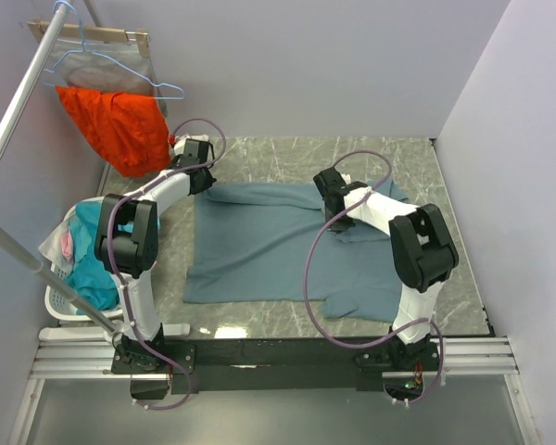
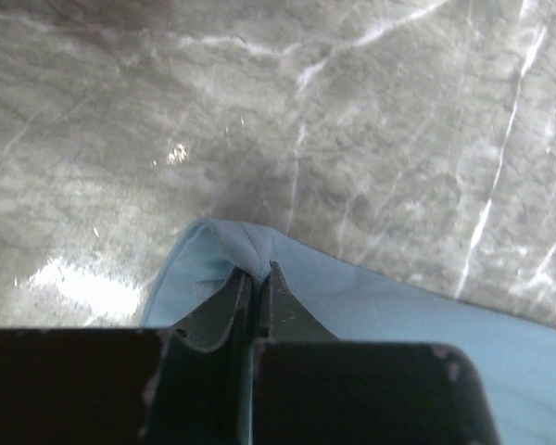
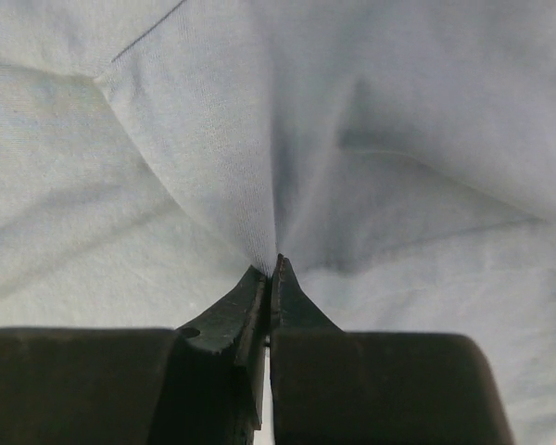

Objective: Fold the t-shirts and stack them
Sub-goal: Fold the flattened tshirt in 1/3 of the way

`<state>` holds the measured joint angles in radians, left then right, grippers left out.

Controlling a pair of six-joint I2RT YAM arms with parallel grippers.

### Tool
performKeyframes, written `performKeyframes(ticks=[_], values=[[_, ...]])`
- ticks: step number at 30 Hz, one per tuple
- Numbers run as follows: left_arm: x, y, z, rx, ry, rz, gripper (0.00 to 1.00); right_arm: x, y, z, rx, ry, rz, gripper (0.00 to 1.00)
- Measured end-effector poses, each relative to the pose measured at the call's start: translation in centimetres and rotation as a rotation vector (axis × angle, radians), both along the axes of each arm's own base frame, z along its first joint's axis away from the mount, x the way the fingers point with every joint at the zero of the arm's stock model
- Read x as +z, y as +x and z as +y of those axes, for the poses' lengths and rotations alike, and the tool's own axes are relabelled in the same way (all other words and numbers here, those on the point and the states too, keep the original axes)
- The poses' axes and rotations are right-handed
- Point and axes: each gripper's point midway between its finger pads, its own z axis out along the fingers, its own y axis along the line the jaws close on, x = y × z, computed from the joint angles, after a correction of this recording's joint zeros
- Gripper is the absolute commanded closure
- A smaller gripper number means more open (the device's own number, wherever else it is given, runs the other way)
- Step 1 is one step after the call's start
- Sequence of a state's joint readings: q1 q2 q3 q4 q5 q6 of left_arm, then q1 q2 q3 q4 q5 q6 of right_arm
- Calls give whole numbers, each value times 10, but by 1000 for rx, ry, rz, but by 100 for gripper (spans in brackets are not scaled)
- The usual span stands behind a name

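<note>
A large slate-blue t-shirt (image 1: pixel 259 243) lies spread on the marble table (image 1: pixel 259 158). My left gripper (image 1: pixel 204 182) is shut on the shirt's far left corner; in the left wrist view the cloth (image 2: pixel 232 243) is pinched between the closed fingers, gripper (image 2: pixel 258 273). My right gripper (image 1: pixel 327 197) is shut on a fold of the shirt near its far right part; the right wrist view shows the cloth (image 3: pixel 250 185) pulled into a ridge at the closed gripper (image 3: pixel 272 269). The neck label is hidden.
A bright orange garment (image 1: pixel 120 125) hangs on a rack at the far left, with a blue hanger (image 1: pixel 111 69). A white basket (image 1: pixel 69 278) with teal and pink cloth stands at the left. Walls close in at the back and right.
</note>
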<state>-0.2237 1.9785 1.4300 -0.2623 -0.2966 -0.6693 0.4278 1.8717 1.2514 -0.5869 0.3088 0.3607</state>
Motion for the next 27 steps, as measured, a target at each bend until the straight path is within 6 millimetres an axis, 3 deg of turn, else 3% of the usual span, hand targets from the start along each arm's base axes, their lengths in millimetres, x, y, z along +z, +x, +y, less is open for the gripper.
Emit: performKeyframes(ticks=[14, 19, 24, 27], values=[[-13, -34, -10, -93, -32, 153, 84, 57, -3, -11, -10, -2, -120, 100], [-19, -47, -11, -119, -31, 207, 86, 50, -9, -14, -2, -14, -93, 100], [-28, -56, -8, -118, -21, 244, 76, 29, -29, -23, 5, -43, -25, 100], [-34, -63, -2, -104, -4, 268, 75, 18, -35, -25, 10, -57, 14, 100]])
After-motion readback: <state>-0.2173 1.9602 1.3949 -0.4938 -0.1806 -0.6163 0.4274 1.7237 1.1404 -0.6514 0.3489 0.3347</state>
